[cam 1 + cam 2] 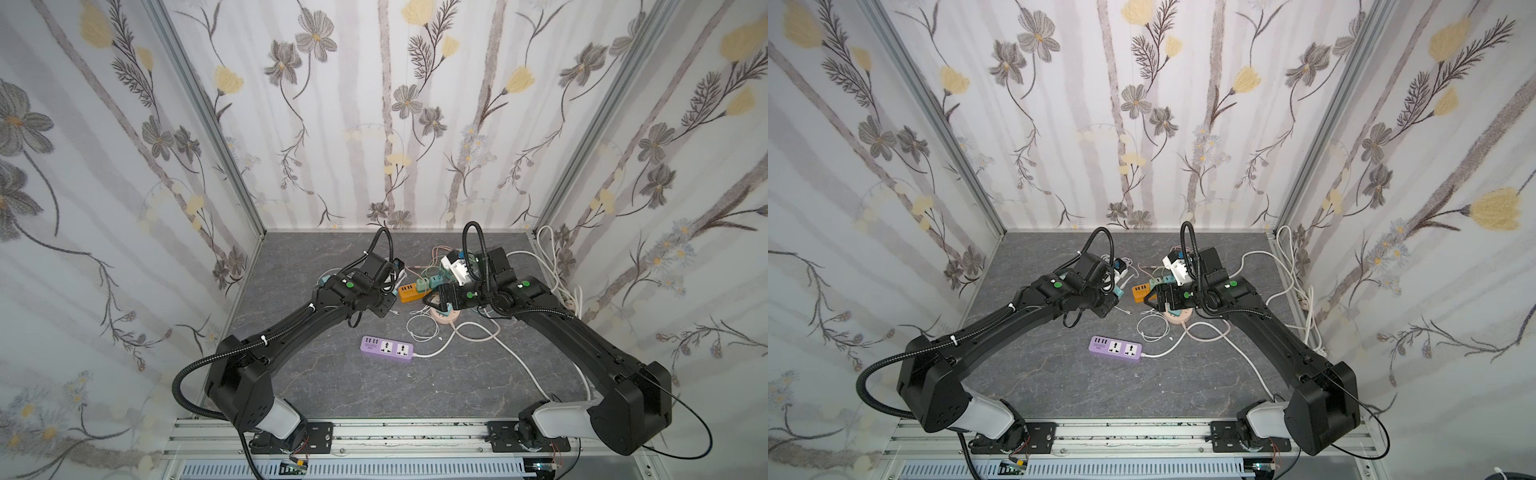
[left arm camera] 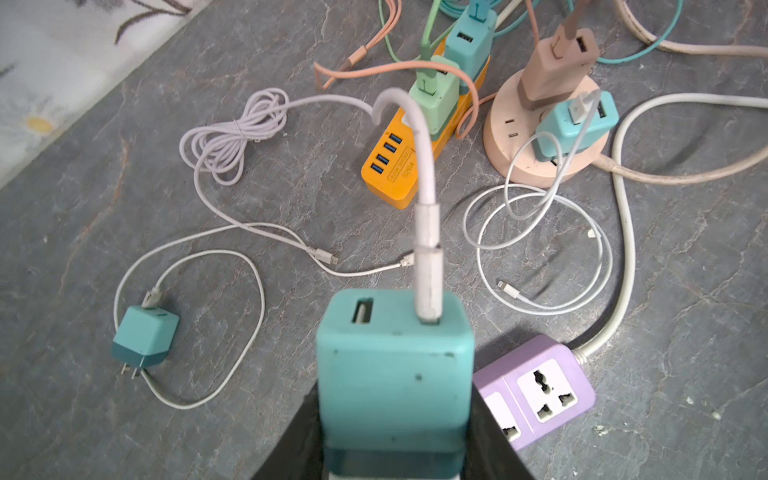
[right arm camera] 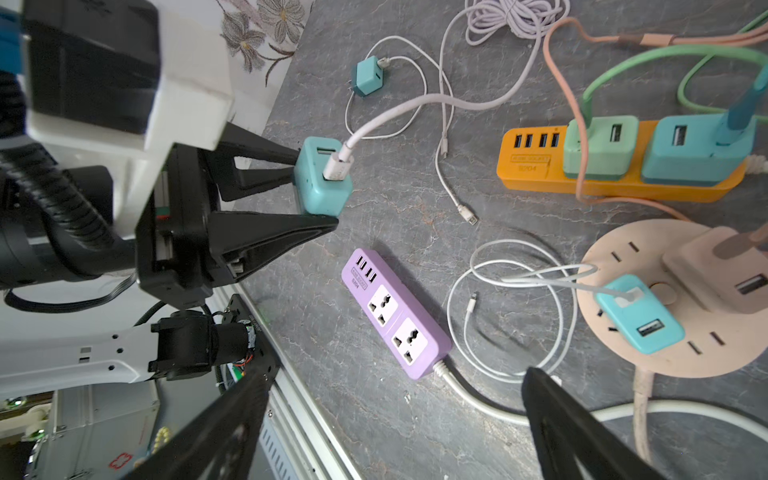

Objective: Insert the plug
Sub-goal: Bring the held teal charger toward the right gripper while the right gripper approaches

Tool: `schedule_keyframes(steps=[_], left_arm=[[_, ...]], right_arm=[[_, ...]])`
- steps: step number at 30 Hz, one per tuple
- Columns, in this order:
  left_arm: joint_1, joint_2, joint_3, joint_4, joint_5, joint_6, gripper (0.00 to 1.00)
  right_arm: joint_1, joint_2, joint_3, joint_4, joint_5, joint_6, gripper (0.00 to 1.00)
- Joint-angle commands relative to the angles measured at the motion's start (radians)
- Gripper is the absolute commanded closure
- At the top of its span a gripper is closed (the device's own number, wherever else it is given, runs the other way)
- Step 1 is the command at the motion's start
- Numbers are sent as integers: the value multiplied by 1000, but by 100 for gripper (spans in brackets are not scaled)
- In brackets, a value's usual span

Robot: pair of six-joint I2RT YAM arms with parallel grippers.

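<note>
The plug (image 2: 395, 365) is a teal USB charger cube with a white cable (image 2: 426, 216) in one of its ports. My left gripper (image 2: 395, 419) is shut on it, one black finger on each side, and holds it above the grey table. The right wrist view shows the same grip from the side, with the plug (image 3: 322, 183) clamped at the fingertips. A purple power strip (image 1: 387, 349) with two free universal sockets lies on the table just beyond the held plug (image 2: 536, 390). My right gripper (image 3: 397, 374) is open and empty, hovering above the strip's cable end.
An orange power strip (image 2: 415, 158) carries a green and a teal charger. A round pink socket hub (image 2: 548, 137) holds a pink and a teal charger. A loose teal charger (image 2: 145, 340) and white cable loops (image 2: 540, 249) lie on the table.
</note>
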Motion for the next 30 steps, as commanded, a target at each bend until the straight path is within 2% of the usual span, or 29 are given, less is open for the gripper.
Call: schedule_keyframes(steps=[1,5,9,15,24,30], left_arm=[[-11,4,6,57,23,110,100],[-26,8,4,72,27,169,100],[-32,5,2,88,39,202,100],[-69,-26,-21,126,54,261,100],[-105,-90,-123,300,64,388,100],[-107,-134,-196,393,141,461,100]], right_arm=[[0,-11,-26,49,-99,80,8],[-2,-13,-51,110,-125,138,13],[-2,2,-71,179,-160,191,23],[2,18,-110,304,-200,252,28],[13,73,-117,370,-280,206,40],[16,88,-127,425,-339,203,47]])
